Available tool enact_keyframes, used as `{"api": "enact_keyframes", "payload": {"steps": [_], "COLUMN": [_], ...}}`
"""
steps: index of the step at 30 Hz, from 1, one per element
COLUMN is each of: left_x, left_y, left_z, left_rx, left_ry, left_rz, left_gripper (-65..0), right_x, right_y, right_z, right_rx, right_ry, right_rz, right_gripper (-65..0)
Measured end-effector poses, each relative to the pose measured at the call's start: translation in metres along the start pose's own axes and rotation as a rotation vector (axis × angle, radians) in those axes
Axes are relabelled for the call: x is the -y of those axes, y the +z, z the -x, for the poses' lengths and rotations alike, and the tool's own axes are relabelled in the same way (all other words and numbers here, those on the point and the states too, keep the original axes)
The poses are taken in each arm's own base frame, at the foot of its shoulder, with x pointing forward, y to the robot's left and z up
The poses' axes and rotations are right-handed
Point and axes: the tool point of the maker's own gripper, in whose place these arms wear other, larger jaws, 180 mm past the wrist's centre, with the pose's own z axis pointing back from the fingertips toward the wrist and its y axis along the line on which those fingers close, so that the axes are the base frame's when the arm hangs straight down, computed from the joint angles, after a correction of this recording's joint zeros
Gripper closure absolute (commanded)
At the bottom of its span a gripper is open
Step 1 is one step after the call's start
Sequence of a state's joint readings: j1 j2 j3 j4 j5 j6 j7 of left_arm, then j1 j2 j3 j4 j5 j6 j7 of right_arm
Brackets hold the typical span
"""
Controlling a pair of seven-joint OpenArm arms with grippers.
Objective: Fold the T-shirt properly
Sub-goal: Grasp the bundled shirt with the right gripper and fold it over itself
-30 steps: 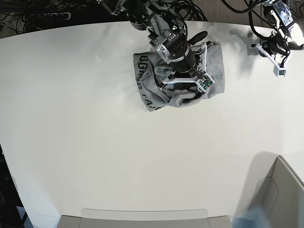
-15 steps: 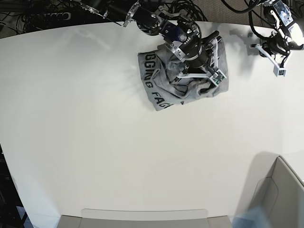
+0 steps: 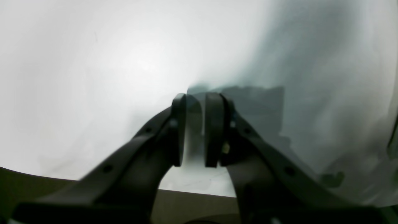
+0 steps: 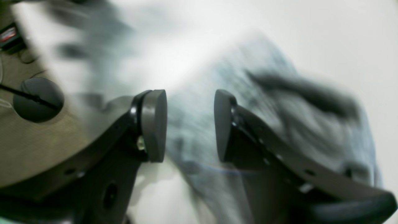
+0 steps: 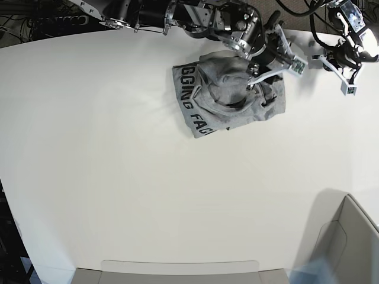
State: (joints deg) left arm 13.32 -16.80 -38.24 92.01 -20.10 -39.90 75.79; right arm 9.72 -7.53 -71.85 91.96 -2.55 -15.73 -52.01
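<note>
We see a crumpled grey T-shirt [image 5: 228,100] lying on the far part of the white desk [image 5: 118,195]. Our right pincer [image 5: 273,62] hovers over the shirt's far right edge, released and empty. Our left pincer [image 5: 339,74], far right, stands slightly parted, grasping nothing.

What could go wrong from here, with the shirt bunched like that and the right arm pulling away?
1. The T-shirt lies crumpled with lettering showing along one edge; another fold now would likely lock the wrinkles in.
2. The right gripper hangs open over the shirt's far edge, and a finger could snag loose cloth as it moves.
3. The left gripper sits apart from the shirt over bare table, so the cloth is unpinned and may slide.
</note>
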Motion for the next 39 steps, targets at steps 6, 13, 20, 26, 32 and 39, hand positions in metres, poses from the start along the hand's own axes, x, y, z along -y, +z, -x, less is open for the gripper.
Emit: {"api": "enact_keyframes", "payload": {"steps": [6,13,20,26,32,39], "left_x": [0.003,0.030,0.032,0.032,0.032,0.032], "left_y": [-0.002,-0.011,-0.012,-0.012,-0.012,-0.012], "left_z": [-0.001,-0.005,-0.006,-0.006,-0.006,-0.006], "left_rx": [-0.005,-0.055,-0.053,-0.049,-0.049,-0.048], "left_ry": [-0.014,-0.152,-0.156,-0.155,-0.154,-0.155], "left_rz": [-0.001,0.024,0.031,0.031,0.031,0.031], "left_gripper": [-10.5,-10.5,-10.5,-10.5,-10.5,-10.4], "right_x": [0.048,0.067,0.076,0.105,0.114,0.065], "right_y": [0.048,0.077,0.081,0.080,0.072,0.051], "right_z": [-0.019,0.039,0.065,0.093,0.118,0.098], "right_rx": [0.096,-0.099,-0.146,-0.208,-0.288,-0.277], "right_ry": [-0.194,-0.291,-0.428,-0.516,-0.544,-0.477], "right_rz": [0.124,0.160,0.225,0.312,0.343,0.053], "right_gripper": [-25.3,-25.3,-19.4,-2.3,-1.1,-1.0]}}
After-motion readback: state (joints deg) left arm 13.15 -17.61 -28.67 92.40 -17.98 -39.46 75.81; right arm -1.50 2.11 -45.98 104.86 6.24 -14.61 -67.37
